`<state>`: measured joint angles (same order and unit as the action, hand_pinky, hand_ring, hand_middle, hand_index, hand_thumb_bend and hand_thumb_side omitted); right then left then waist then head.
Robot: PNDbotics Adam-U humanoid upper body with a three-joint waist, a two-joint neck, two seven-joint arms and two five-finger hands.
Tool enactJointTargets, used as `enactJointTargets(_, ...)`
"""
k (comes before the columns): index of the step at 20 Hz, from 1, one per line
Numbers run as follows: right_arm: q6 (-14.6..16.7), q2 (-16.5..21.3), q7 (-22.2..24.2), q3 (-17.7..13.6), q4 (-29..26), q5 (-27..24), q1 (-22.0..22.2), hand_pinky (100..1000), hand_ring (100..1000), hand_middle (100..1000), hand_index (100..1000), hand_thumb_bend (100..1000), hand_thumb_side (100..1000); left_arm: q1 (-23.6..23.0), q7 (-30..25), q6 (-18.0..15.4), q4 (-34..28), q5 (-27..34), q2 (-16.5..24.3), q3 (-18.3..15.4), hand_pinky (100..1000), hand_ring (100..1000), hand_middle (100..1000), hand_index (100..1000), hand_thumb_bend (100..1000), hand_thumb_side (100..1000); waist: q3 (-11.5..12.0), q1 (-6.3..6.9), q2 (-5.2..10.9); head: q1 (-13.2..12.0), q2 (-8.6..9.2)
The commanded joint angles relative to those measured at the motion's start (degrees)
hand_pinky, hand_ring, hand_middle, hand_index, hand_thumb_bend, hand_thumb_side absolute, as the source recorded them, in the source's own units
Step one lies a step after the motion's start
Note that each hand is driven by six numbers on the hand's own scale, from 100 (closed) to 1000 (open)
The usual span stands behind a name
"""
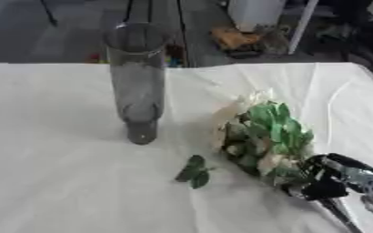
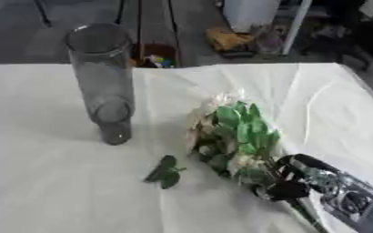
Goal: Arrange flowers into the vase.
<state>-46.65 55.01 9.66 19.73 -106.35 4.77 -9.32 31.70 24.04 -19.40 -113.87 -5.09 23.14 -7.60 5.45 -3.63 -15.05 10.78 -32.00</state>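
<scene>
Flowers point(image 1: 265, 134) are lying on the bench point(image 1: 54, 182), right of centre and near you, with the pale blooms and green leaves pointing toward the far left and the stem end running back into your right hand point(image 1: 329, 179). That hand is coming in from the near right corner and its fingers are curling round the stem end of the bunch, so you are just taking hold of it; the blooms themselves look to be resting on the cloth rather than hanging in the air, though that is hard to be sure of from above.

The vase point(image 2: 102, 82) is standing upright on the left half of the bench, well apart from the bunch, and nothing is showing inside its clear glass. A small green sprig point(image 2: 164, 172) is lying loose on the cloth between the vase and the bunch, a little nearer to you.

Your left hand is not showing in either view.

So you are sitting at the start of the job: the grasp is still being made, and the lift, the carry leftward to the mouth, and the lowering of the stems are all waiting. The sprig would probably want picking up afterwards too.
</scene>
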Motion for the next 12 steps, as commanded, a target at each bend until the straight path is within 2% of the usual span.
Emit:
enactJointTargets(1, -0.2, 0.5, -1.0, 0.2, 0.8, -0.9, -0.4, 429, 541, 551, 737, 257, 461, 0.7, -0.1, 0.0, -0.7, 0.0, 0.5, 0.0, 786, 879, 867, 928, 153, 1000, 0.1, 0.28, 0.68, 0.4, 0.76)
enactJointTargets(3, -0.4, 0.5, -1.7, 0.3, 1.3, -1.1, -0.5, 387, 507, 518, 701, 207, 447, 0.7, -0.1, 0.0, -0.7, 0.0, 0.5, 0.0, 787, 880, 867, 929, 153, 1000, 0.1, 0.29, 0.69, 0.5, 0.87)
enactJointTargets(4, -0.6, 0.5, -2.0, 0.4, 1.6, -1.2, -0.5, 335, 467, 479, 645, 129, 425, 0.7, -0.1, 0.0, -0.7, 0.0, 0.5, 0.0, 787, 880, 866, 929, 152, 1000, 0.2, 0.27, 0.7, 0.6, 0.94)
enactJointTargets(5, -0.7, 0.5, -2.2, 0.5, 1.9, -1.4, -0.6, 324, 458, 470, 628, 108, 419, 0.7, -0.2, 0.1, -0.7, -0.1, 0.5, 0.0, 787, 880, 866, 929, 152, 1000, 0.3, 0.25, 0.71, 0.6, 1.02)
enactJointTargets(8, -0.8, 0.4, -2.6, 0.7, 2.6, -1.8, -0.7, 249, 392, 401, 541, 100, 357, 0.7, -0.1, 0.1, -0.7, -0.1, 0.6, -0.1, 787, 879, 865, 929, 153, 1000, 0.5, 0.24, 0.72, 0.8, 1.15)
enactJointTargets(11, -0.8, 0.2, -2.8, 1.1, 3.5, -1.8, -1.0, 211, 367, 354, 485, 100, 341, 0.8, -0.1, 0.1, -0.7, -0.1, 0.5, 0.0, 787, 879, 863, 930, 152, 1000, 0.6, 0.26, 0.7, 1.0, 1.19)
enactJointTargets(12, -0.8, 0.2, -2.9, 1.2, 3.7, -1.7, -1.1, 167, 333, 313, 442, 100, 359, 0.8, -0.1, 0.1, -0.7, -0.1, 0.5, 0.0, 787, 879, 863, 930, 152, 1000, 0.7, 0.28, 0.69, 1.0, 1.19)
